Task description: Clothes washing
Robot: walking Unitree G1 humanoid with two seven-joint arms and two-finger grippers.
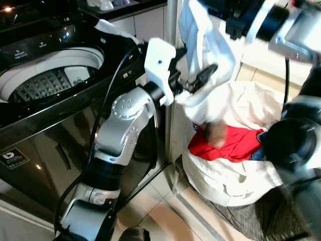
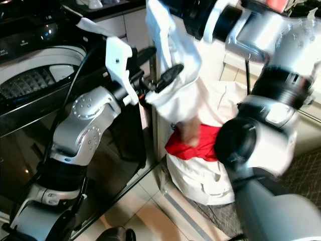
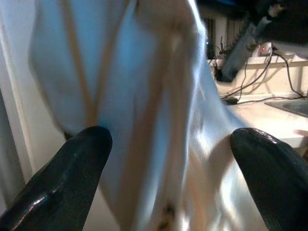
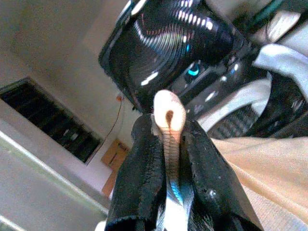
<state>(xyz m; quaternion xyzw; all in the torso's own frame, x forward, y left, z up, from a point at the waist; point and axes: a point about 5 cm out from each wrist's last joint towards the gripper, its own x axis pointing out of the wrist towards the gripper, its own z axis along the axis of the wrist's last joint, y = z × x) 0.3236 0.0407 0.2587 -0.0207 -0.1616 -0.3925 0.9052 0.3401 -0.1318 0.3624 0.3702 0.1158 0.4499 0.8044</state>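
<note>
Right arm raised high, elbow bent. Right gripper (image 4: pixel 168 159) is pinched tight on a fold of the white garment (image 1: pixel 208 45), holding it up above the laundry basket (image 1: pixel 241 221). Left arm bent at the elbow and reaching toward the hanging cloth. Left gripper (image 3: pixel 168 159) has its fingers (image 3: pixel 72 173) spread wide, fabric between them. The garment hangs long and creased. A red garment (image 1: pixel 228 143) lies among white laundry in the basket, beside the open top-load washing machine (image 1: pixel 50 80).
</note>
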